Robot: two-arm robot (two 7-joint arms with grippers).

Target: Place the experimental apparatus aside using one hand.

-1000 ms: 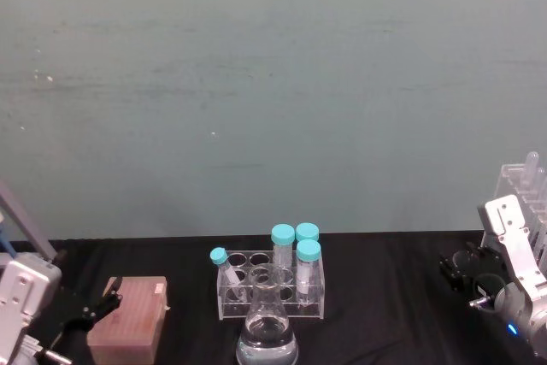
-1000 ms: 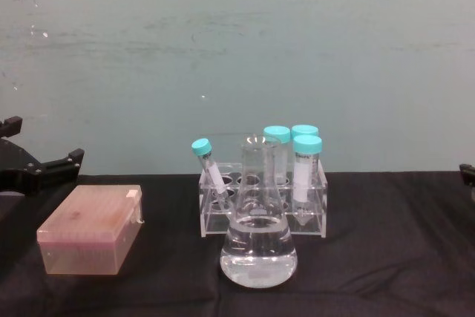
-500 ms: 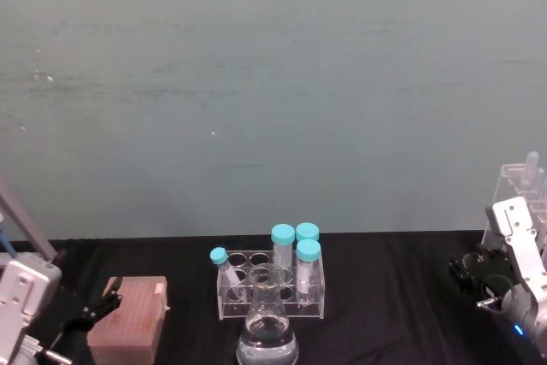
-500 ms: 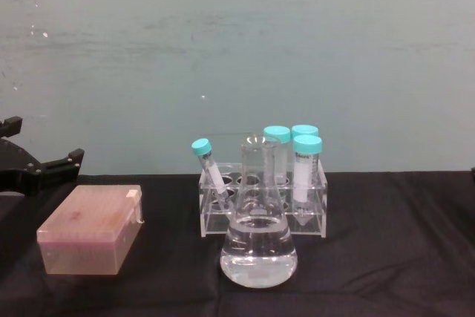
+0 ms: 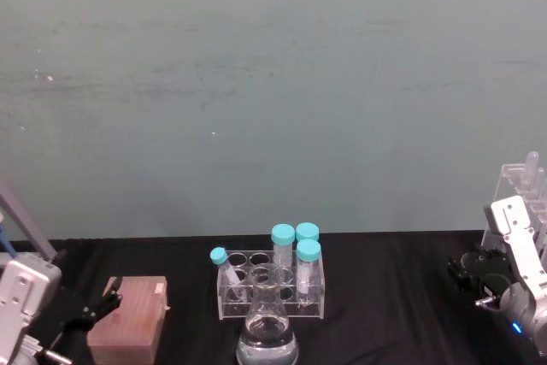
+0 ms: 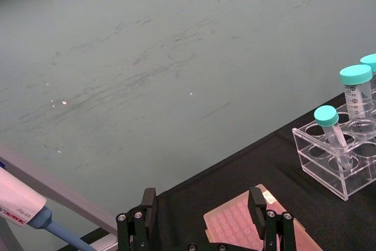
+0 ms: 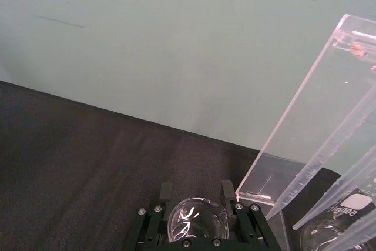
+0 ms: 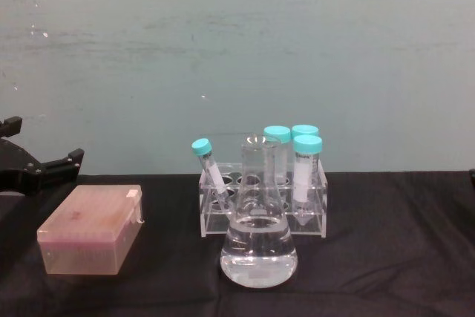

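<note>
My right gripper (image 5: 473,275) is at the table's far right edge, and its fingers (image 7: 164,197) close on a small glass beaker (image 7: 197,220). Just behind and beside it stands the tall acrylic rack of long glass test tubes (image 5: 523,190) (image 7: 305,139). The conical flask with clear liquid (image 5: 267,331) (image 8: 258,241) stands upright at the front centre, far from that gripper. My left gripper (image 5: 92,312) (image 6: 201,204) hovers open at the left, with nothing between its fingers.
A low rack of teal-capped tubes (image 5: 272,284) (image 8: 262,198) stands right behind the flask. A pinkish box (image 5: 128,331) (image 8: 93,228) lies just under the left gripper. A pipette (image 6: 23,216) shows at the left. The black cloth (image 8: 386,243) between flask and right gripper is bare.
The right gripper has shifted to the right with the beaker, toward the tall rack, and slipped out of the chest view's right edge. The left arm has not moved.
</note>
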